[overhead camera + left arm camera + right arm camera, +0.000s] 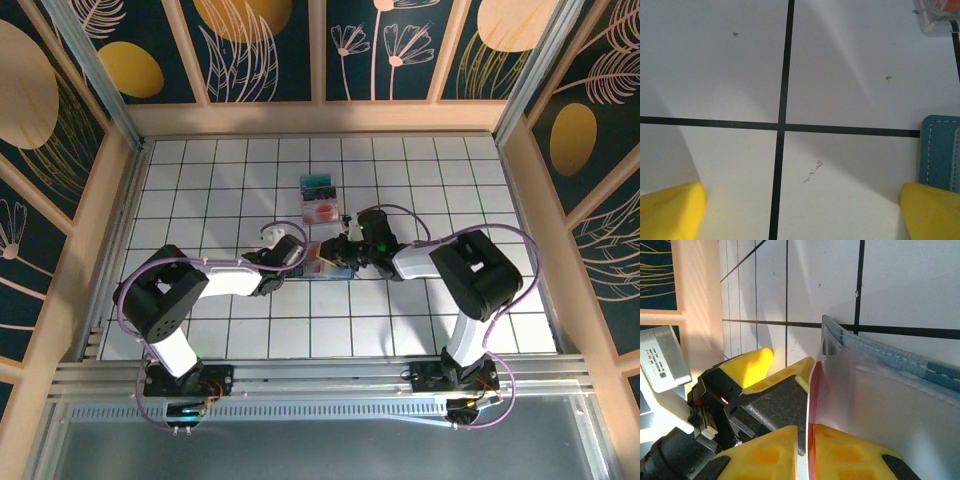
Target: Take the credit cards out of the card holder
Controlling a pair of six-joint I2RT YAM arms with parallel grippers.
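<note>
Right wrist view: right gripper (pixel 806 432) pinches a thin whitish, red-edged sheet (pixel 880 410), card or flap unclear, at the flat slate-blue stitched card holder (pixel 900 357), whose long edge runs rightward from the jaws. Left gripper (pixel 801 205), spread wide, hovers just beside.

We see the left gripper (pixel 800 212) spread wide, fingers at the lower corners. Right gripper (pixel 805 452), bottom centre, pinches a card (pixel 810 407).

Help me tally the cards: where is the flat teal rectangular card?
In the top view the teal card lies flat on the white gridded table, directly beyond the whitish-pink red-marked card.
</note>
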